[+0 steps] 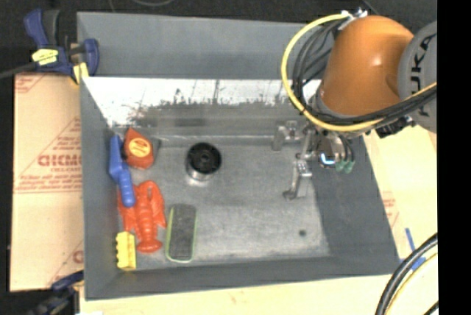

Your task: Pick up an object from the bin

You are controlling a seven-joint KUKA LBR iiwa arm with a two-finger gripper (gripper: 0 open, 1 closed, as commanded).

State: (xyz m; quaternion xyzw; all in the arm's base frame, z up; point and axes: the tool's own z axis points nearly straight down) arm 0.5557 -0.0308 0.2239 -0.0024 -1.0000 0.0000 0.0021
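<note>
My gripper (291, 160) hangs over the bare floor in the right half of the bin, open, with nothing between its fingers. The nearest loose thing is a black round cap on a silver base (202, 159), to the gripper's left near the bin's middle and well apart from it. Further left, a flat grey-green oblong block (182, 232) lies near the front wall.
Along the left wall lie an orange round tape measure (138, 148), a blue handle-shaped tool (118, 171), a red lobster toy (148, 216) and a yellow brick (126, 250). The orange cover and cables on the wrist hang over the bin's right rear corner.
</note>
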